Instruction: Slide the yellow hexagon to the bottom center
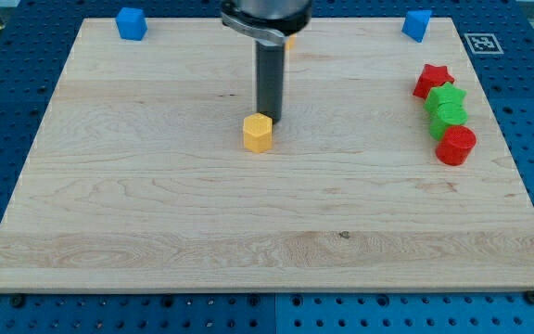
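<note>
Camera view: my tip [269,118] seemingly touches yellow hexagon [258,134].

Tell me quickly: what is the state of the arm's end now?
My tip: a bare rod, no jaws, holding nothing; it stands just behind the yellow hexagon block, toward the view's top, seemingly touching it.

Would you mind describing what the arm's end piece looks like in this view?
A straight, dark, cylindrical rod hangs from a wider dark round mount with a metallic rim at the view's top. My tip is plain and blunt, with no markings or cables visible. A bit of orange-yellow shows beside the mount; what it is cannot be told.
</note>
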